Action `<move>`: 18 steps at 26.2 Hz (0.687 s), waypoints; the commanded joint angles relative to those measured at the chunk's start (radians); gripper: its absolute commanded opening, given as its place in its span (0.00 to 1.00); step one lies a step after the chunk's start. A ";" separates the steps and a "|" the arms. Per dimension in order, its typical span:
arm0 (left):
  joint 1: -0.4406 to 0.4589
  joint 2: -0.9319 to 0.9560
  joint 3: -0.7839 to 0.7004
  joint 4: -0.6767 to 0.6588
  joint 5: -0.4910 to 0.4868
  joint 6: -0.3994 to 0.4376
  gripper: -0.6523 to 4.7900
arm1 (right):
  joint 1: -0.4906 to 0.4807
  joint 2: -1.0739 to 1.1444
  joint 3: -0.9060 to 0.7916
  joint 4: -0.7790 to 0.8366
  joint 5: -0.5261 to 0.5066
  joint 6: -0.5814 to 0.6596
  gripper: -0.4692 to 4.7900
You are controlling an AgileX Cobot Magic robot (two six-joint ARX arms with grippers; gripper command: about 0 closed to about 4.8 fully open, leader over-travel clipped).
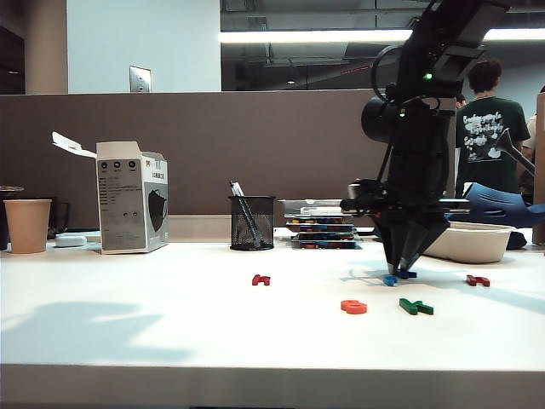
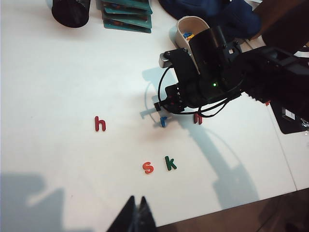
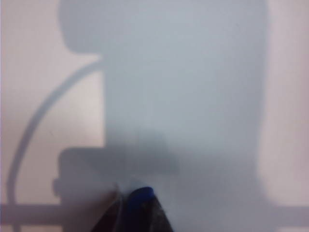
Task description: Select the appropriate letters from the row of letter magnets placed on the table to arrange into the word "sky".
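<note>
The white table (image 1: 128, 315) stands before a brown partition in an office, with a mesh pen cup (image 1: 252, 221) and a paper cup (image 1: 27, 225) at the back. The right gripper (image 1: 406, 266) points down, its fingertips closed on the dark blue letter (image 3: 140, 199) beside the light blue letter (image 1: 390, 279). The left wrist view reads the orange s (image 2: 148, 167) and green k (image 2: 170, 163) side by side, near the left gripper (image 2: 136, 210), whose state cannot be told.

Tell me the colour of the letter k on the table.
Dark green letter k, clearest in the left wrist view.
</note>
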State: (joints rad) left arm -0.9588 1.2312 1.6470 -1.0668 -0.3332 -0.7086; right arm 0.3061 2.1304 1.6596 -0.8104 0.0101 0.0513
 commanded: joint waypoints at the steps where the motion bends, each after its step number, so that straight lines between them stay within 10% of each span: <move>1: 0.000 -0.002 0.002 0.006 -0.003 0.001 0.11 | -0.001 0.016 -0.012 -0.097 0.017 0.001 0.22; 18: 0.000 -0.002 0.002 0.006 -0.003 0.001 0.11 | 0.000 0.010 -0.012 -0.326 0.008 0.001 0.22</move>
State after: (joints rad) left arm -0.9588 1.2312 1.6470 -1.0668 -0.3332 -0.7086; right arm 0.3054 2.1197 1.6650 -1.0847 0.0147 0.0513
